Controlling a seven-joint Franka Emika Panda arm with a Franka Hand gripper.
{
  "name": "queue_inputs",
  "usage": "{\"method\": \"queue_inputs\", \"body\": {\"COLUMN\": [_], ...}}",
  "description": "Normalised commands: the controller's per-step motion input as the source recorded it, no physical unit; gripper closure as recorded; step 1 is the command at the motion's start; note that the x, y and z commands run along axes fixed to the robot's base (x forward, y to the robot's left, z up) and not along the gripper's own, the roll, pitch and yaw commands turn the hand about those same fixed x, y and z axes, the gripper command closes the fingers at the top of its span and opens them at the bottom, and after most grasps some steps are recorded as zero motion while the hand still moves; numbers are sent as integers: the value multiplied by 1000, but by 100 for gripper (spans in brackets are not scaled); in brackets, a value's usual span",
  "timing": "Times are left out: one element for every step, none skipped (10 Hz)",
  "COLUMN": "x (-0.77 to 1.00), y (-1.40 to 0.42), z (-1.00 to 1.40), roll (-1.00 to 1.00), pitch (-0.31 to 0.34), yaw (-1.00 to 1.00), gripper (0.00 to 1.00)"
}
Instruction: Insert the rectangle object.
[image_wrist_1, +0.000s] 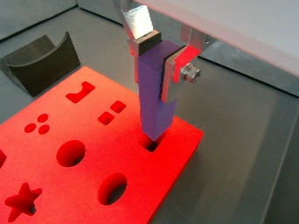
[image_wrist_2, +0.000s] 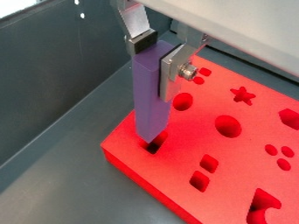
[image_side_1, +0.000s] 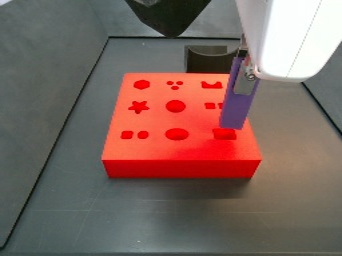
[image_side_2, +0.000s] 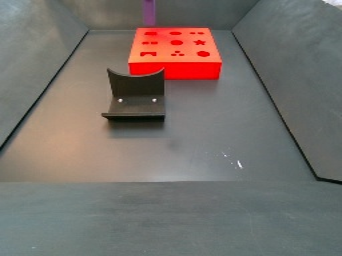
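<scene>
Purple rectangle object (image_wrist_1: 155, 94) upright, clamped between gripper (image_wrist_1: 158, 54) fingers (image_wrist_1: 142, 37), lower tip just above red block (image_wrist_1: 70, 175) slot.

Both wrist views look steeply down along the gripper (image_wrist_1: 160, 54) (image_wrist_2: 158, 52) at close range, from opposite sides of the jaws; each shows the purple bar (image_wrist_1: 156, 92) (image_wrist_2: 149, 96) between the fingers, reaching down toward the red block (image_wrist_1: 100, 162) (image_wrist_2: 222, 162). A side view looks down from high and near, facing the red block (image_side_1: 167, 125) and the gripper (image_side_1: 243, 75). A side view stands far back and high, facing down along the floor past the dark curved holder (image_side_2: 135, 96) to the red block (image_side_2: 177, 52). All four views share the block.
</scene>
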Motion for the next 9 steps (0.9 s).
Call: {"method": "queue_inputs", "body": {"x": [17,-57,-23,-91,-37,114,191,309,203], "y": [43,0,0,0,-20,0,0,-3,0], "z": [0,0,0,-46,-71,-171,-269,-243,-157], "roll": [19,-113,-136,-56,-39,0,69,47,21], "pitch": [134,116,100,73,56,110,67,54,50], "yaw": [240,460,457,366,311,0,-37,-83,-51], "gripper": [100,100,100,100,100,100,100,100,100]}}
